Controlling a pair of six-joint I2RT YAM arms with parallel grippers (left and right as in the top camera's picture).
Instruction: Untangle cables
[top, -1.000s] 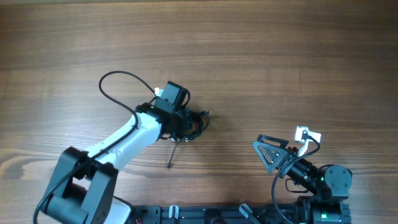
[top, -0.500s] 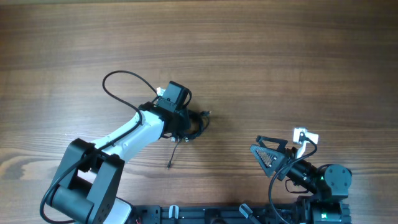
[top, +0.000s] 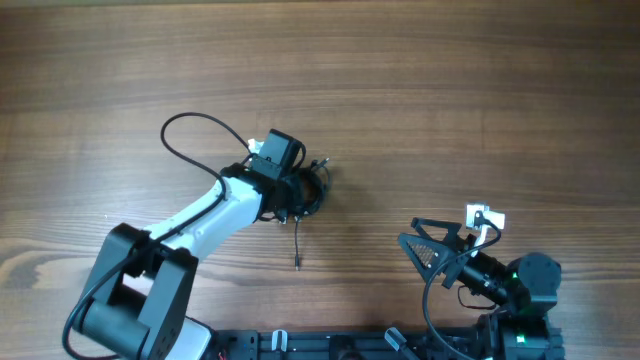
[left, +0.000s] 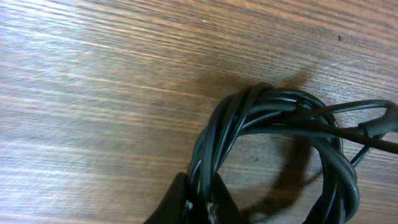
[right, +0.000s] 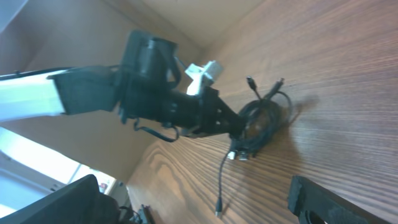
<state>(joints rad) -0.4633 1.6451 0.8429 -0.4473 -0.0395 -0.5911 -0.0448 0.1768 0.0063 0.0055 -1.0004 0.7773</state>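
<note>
The left gripper (top: 298, 194) clamps the coiled cables (top: 318, 188) near the table's (top: 480, 90) middle, with one loose end trailing toward its front edge. The right gripper (top: 432, 250), by that edge, stands wide open.

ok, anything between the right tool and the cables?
Nothing visible. Only bare table lies between the open right tool and the cables. The left tool is shut on the bundle from the other side, and one loose end trails toward the robot, off that line.
</note>
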